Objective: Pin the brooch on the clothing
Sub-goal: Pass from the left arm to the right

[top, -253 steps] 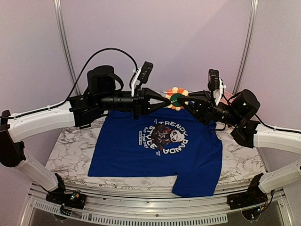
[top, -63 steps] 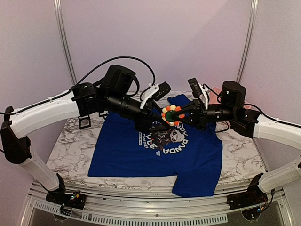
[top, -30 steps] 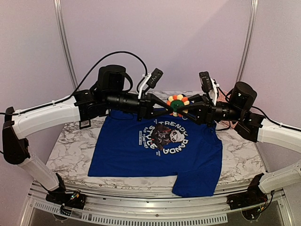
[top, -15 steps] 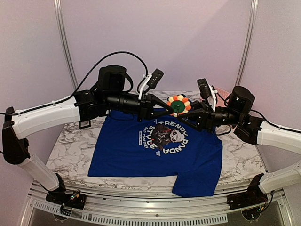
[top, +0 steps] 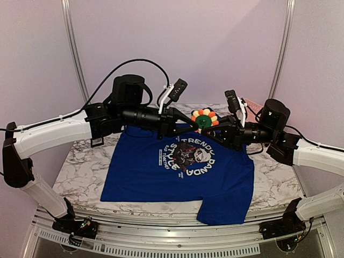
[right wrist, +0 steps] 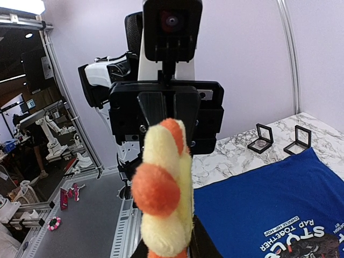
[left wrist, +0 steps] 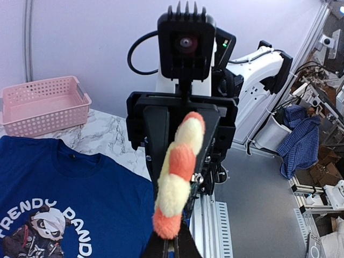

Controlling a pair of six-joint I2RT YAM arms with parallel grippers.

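The brooch (top: 203,119), a round flower with yellow and orange petals and a green centre, hangs in the air above the collar end of the blue panda T-shirt (top: 161,177). My left gripper (top: 192,119) and right gripper (top: 214,124) meet at it from either side, the left shut on it, the right part open. In the left wrist view the brooch (left wrist: 177,172) stands edge-on above my nearly closed left gripper (left wrist: 174,246), with the shirt (left wrist: 59,188) below left. In the right wrist view the brooch (right wrist: 164,199) fills the centre over my right gripper (right wrist: 171,251), with the shirt (right wrist: 269,215) at right.
A pink basket (left wrist: 43,105) stands on the marble table (top: 80,166) beyond the shirt's collar. Two small open black square boxes (right wrist: 262,138) (right wrist: 298,141) lie on the marble by the shirt's left side. One sleeve hangs over the table's front edge (top: 223,212).
About nine seconds ago both grippers were at the brooch a little higher up; they have since come down slightly. In the last second the right arm lowered slightly.
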